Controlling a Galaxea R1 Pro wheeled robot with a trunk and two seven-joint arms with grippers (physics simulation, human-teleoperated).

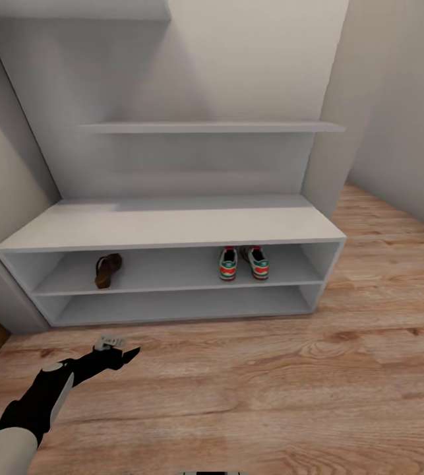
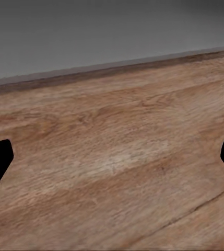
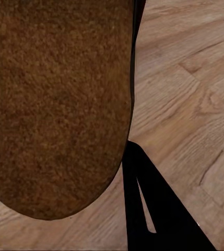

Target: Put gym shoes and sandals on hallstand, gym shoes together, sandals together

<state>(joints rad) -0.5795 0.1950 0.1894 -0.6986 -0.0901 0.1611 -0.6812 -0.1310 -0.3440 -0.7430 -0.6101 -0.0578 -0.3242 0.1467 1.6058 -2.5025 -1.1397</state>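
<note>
Upper shelf row [image 1: 165, 270]: sandal [image 1: 107, 270] and gym shoes [image 1: 243, 262] lie front-to-back; left jaws spread, right pinching second sandal [image 3: 54, 104].

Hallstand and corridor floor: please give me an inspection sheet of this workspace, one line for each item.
Surface: corridor floor, wood-grain planks, bare in front of the rack.
Job's things: two gym shoes side by side on the upper open shelf of the hallstand, toward its right end; one sandal on the same shelf, toward the left; a brown sandal sole sits close against the right gripper's finger.
Clutter: nothing seen.
Grippers: left gripper low over the floor, fingers apart, empty; right gripper appears closed on the second sandal.
Cables: nothing seen.
Surroundings: light walls, floating shelf above the bench.
</note>
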